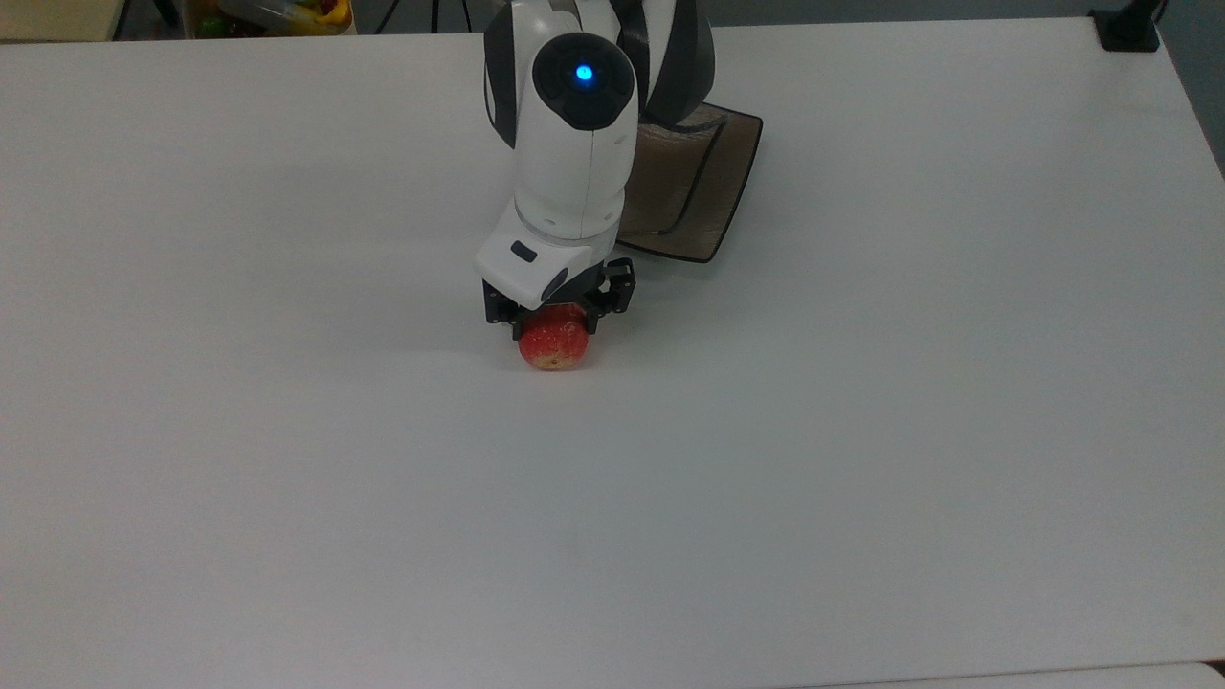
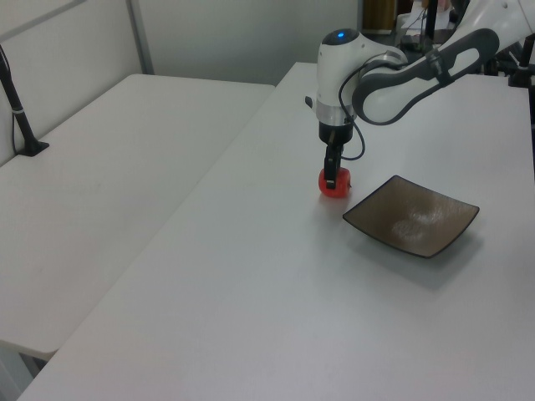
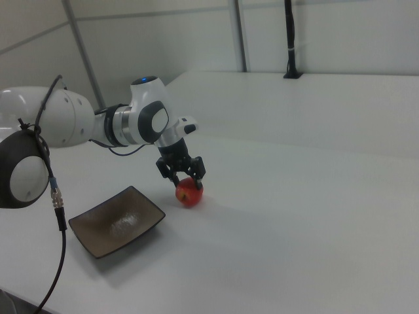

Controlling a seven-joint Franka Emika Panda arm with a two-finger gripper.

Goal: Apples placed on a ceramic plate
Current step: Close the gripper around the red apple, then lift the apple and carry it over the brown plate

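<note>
End effector (image 1: pixel 557 321): lowered over the apple (image 1: pixel 553 348), fingers spread to either side; contact cannot be told.
Apple: on the white surface (image 1: pixel 861 431), near the plate (image 2: pixel 411 217).
Plate: bare, apart from the surface's edges.
Open room: wide all round.
</note>
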